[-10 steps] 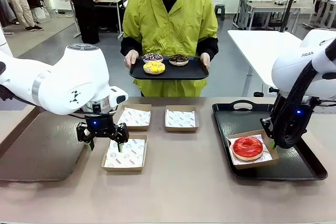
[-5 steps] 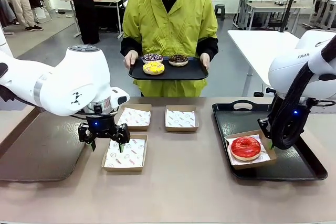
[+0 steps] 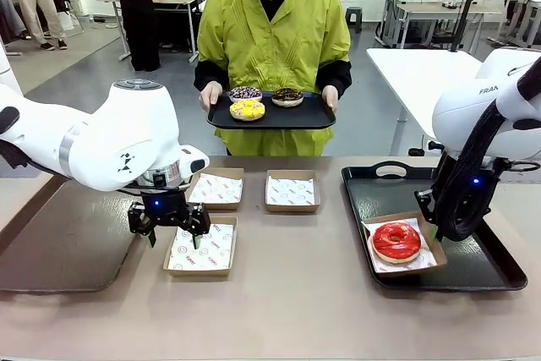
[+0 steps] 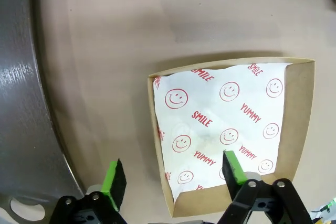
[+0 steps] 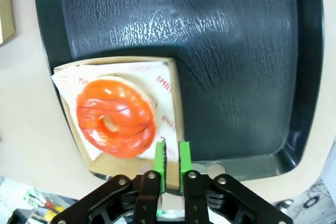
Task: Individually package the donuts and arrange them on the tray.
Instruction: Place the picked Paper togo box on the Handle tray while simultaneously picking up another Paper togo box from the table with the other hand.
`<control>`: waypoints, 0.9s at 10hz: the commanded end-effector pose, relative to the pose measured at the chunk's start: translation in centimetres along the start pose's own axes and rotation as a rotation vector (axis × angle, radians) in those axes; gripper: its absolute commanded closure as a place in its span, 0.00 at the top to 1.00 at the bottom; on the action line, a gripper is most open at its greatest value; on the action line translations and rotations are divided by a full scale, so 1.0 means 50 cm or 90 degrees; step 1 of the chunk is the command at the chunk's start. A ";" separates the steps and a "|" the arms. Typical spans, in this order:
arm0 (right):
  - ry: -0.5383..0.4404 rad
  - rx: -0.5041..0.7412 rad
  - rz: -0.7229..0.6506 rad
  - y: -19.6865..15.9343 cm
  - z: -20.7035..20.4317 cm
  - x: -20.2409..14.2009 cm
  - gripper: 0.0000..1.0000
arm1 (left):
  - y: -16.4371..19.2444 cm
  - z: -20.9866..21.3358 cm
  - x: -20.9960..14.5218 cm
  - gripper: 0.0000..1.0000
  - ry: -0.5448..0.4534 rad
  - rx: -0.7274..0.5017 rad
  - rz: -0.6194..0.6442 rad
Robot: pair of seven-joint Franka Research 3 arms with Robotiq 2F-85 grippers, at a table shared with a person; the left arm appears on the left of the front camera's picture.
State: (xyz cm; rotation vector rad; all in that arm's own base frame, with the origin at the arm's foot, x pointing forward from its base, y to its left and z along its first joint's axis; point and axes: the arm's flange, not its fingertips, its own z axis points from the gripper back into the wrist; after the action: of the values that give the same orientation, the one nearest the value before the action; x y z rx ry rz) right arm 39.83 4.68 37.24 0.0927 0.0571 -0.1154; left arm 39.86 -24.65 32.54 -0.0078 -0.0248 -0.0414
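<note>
A: Where's the red donut [image 3: 396,241]?

B: In its box [image 5: 177,106], around 8 o'clock on the black tray [image 3: 486,270] that sits on the right of the counter [image 3: 296,310]. In the last second that box has swung a touch and slid toward 6 o'clock.

A: Pushed or held?

B: Held, I'd say. The right gripper [image 5: 171,148] has its fingers nearly together, pinching the box's wall. It looks like the first package being squared up.

A: And the left gripper [image 3: 173,237]?

B: It has lowered a little. Its fingers are apart, straddling the left wall of the nearest empty box [image 3: 201,247], probably the next package.

A: Counts?

B: Four donuts: the red one, plus the yellow donut [image 3: 248,109], chocolate donut [image 3: 287,96] and dark sprinkled donut [image 3: 246,91], all on the person's tray [image 3: 313,114] at 12 o'clock. Four boxes: one filled and three empty, the second box [image 3: 216,188] at the nearest one's 12 o'clock and the third box [image 3: 292,191] at 1 o'clock. Three black trays.
</note>
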 end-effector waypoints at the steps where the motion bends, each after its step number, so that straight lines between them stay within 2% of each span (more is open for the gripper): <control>1: -0.002 0.005 0.007 0.001 0.002 0.008 0.82 | -0.010 -0.001 0.011 0.41 -0.018 -0.001 0.008; 2: -0.002 0.007 0.006 0.001 0.002 0.008 1.00 | -0.010 0.003 0.011 0.00 -0.020 -0.001 0.009; 4: 0.001 0.011 0.003 0.000 0.002 0.008 1.00 | -0.011 0.006 0.011 0.00 -0.020 -0.001 0.011; 5: 0.001 0.011 0.002 0.000 0.003 0.008 0.99 | -0.010 0.008 0.012 0.16 -0.020 -0.002 0.011; 7: 0.004 0.013 0.000 -0.002 0.004 0.008 1.00 | -0.011 0.011 0.013 0.00 -0.018 -0.002 0.012; 9: 0.006 0.017 0.001 -0.003 0.005 0.009 1.00 | -0.011 0.012 0.013 0.00 -0.016 -0.003 0.013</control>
State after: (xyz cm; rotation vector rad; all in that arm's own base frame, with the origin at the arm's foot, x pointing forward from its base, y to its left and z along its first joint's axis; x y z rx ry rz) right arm 39.85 4.47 37.25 0.0964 0.0576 -0.1215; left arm 40.38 -24.83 32.97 -0.0191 -0.0408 -0.0387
